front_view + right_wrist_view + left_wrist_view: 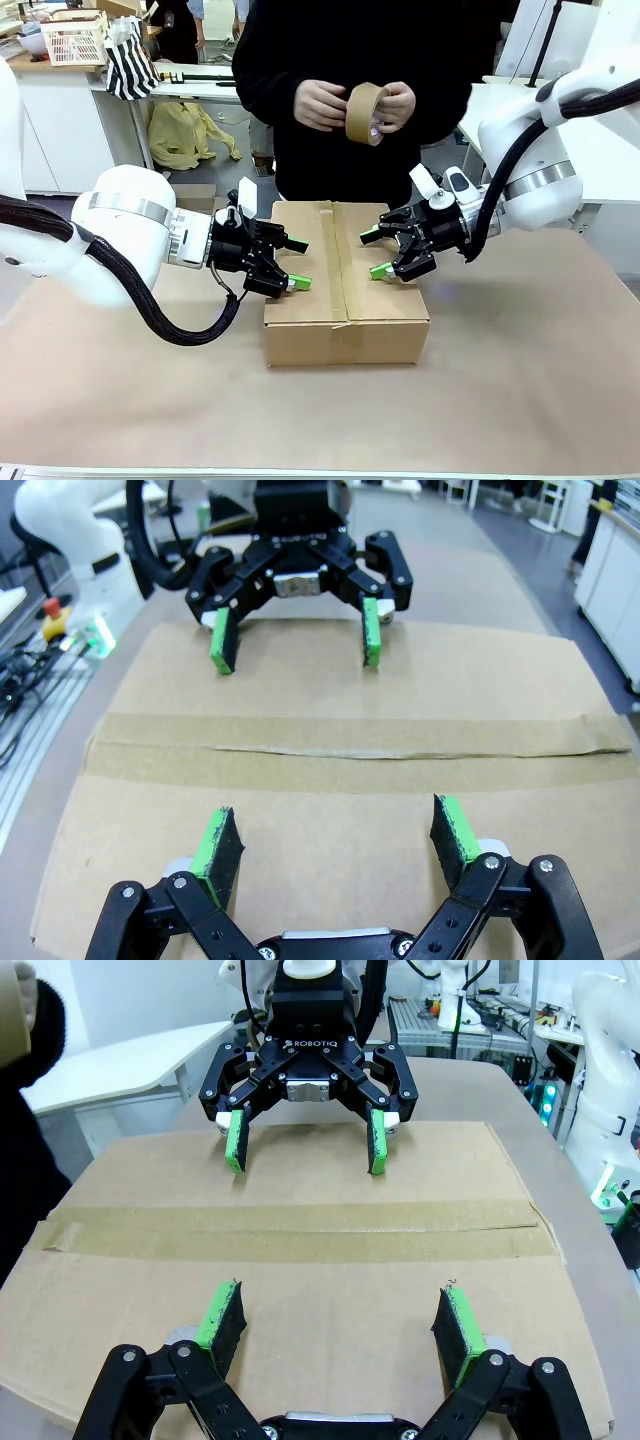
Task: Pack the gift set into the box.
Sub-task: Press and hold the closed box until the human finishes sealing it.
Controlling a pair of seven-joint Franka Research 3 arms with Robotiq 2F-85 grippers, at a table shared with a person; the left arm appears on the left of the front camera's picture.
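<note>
- Left tool (297,264), black with green pads: fingers spread wide, pinching nothing, held over the left half of the carton's top, pointing toward the taped seam.
- Right tool (375,252), same build: fingers likewise spread and empty, over the right half of the top, facing the left tool across the seam.
- Whether the pads touch the cardboard cannot be told.
- Plain brown corrugated cardboard box (345,300): flaps closed, standing near the middle of the tabletop (520,400), which is covered in brown paper.
- Strip of brownish tape (300,1230): runs along the top seam, between the two tools.
- Person in a black top at the far side: both hands (355,105) hold a roll of brown packing tape (365,112) above the box.
</note>
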